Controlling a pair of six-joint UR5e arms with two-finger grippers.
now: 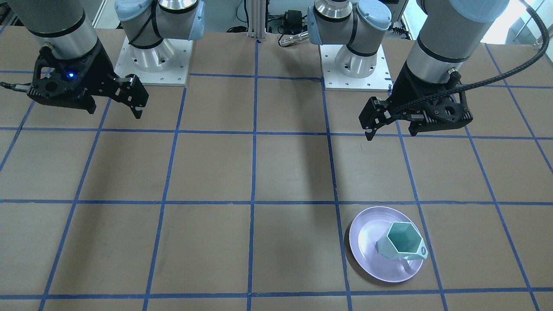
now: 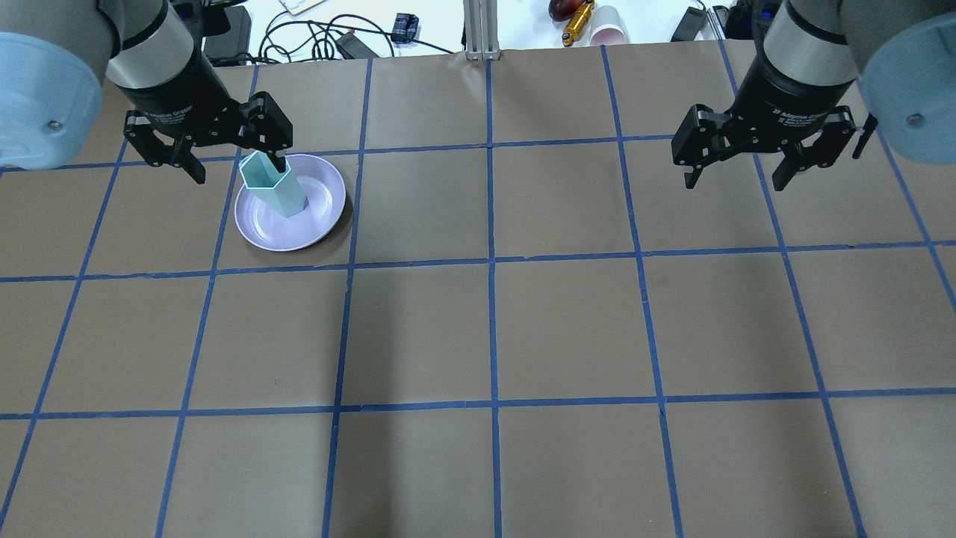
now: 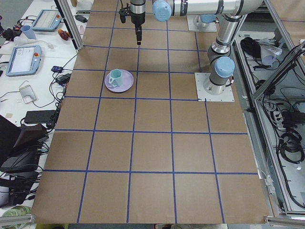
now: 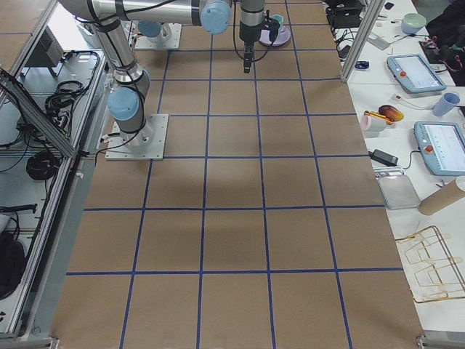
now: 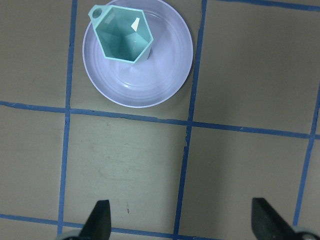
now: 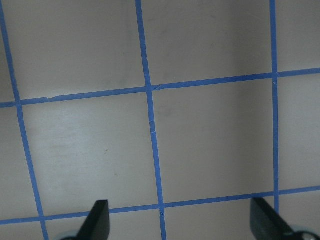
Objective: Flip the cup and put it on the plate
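The pale mint-green cup (image 1: pixel 404 242) stands upright, teal opening up, on the lavender plate (image 1: pixel 371 255). Its handle points to the operators' side. My left gripper (image 1: pixel 391 129) is open and empty. It hangs above the table on the robot's side of the plate, apart from the cup. The left wrist view shows the cup (image 5: pixel 124 35) and plate (image 5: pixel 150 85) ahead of the open left gripper (image 5: pixel 184 220). In the overhead view the cup (image 2: pixel 272 187) and plate (image 2: pixel 314 217) lie beside my left gripper (image 2: pixel 239 170). My right gripper (image 2: pixel 736 183) is open and empty, far away over bare table.
The brown table (image 2: pixel 493 336) carries a grid of blue tape lines. Both arm bases (image 1: pixel 155 56) stand at the robot's edge. Cables and small items (image 2: pixel 575 22) lie beyond the far edge.
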